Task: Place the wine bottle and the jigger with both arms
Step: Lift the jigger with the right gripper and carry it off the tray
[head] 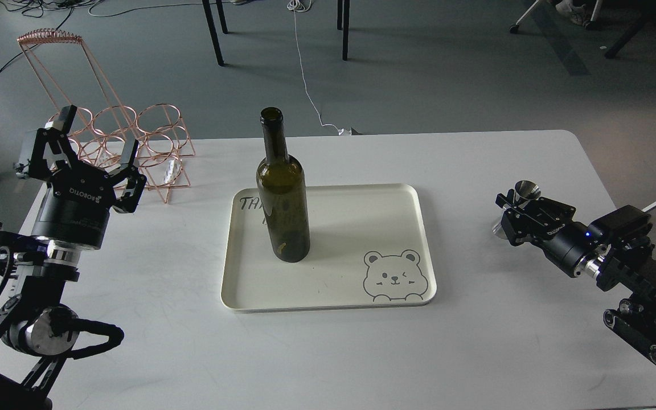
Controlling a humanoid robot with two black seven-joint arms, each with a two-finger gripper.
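Standing upright on the tray's [328, 296] left half, the wine bottle [283, 193] has open room around it; left gripper [97, 136] spread wide; right gripper [511, 212] apparently clamps the silver jigger [519, 202] near the table's [328, 353] right edge.

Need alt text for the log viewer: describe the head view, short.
A dark green wine bottle stands upright on a cream tray with a bear drawing, on a white table. The right hand is at a silver jigger near the table's right edge; the left hand is open before a copper wire rack.

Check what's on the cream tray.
Only the dark green glass wine bottle, upright at the rectangular cream plastic tray's left-back. A printed bear shows; the bottle partly hides handwriting.
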